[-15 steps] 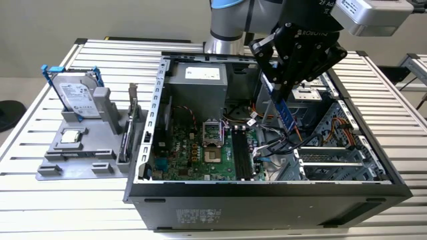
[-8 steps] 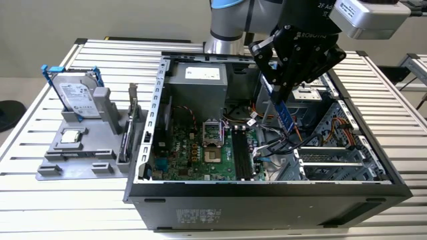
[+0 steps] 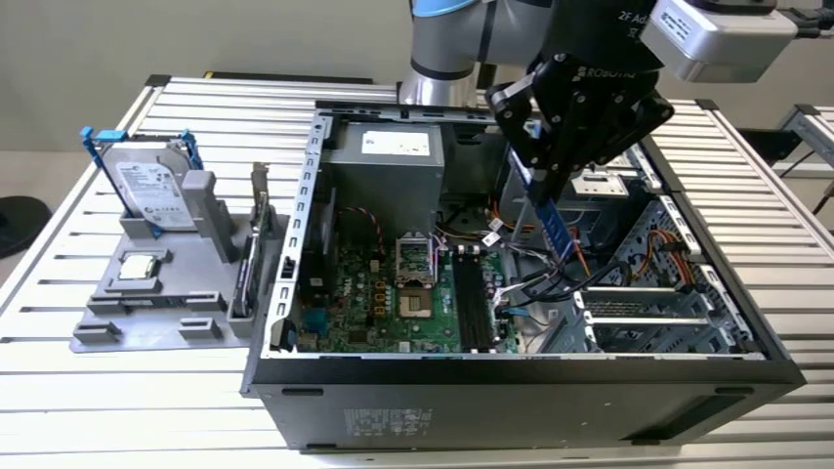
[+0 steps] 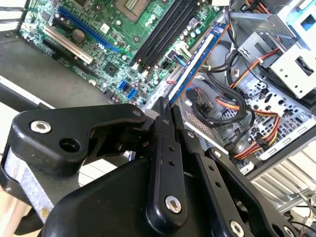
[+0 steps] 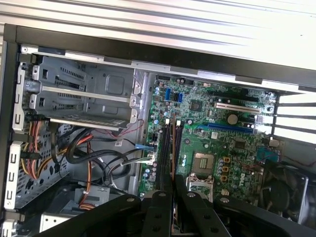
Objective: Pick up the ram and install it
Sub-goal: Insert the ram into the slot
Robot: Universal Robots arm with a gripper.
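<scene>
- One ram (image 3: 556, 223), a thin blue stick, hangs nearly level over the open computer case (image 3: 521, 415).
- The jaws are closed narrow near its middle and hold it.
- The long black memory slots (image 3: 472, 303) on the motherboard (image 3: 371, 293) lie just beside it.
- On the counter (image 3: 104, 415), at the exterior view's left, a grey holder (image 3: 131, 313) carries a hard drive (image 3: 146, 191).
</scene>
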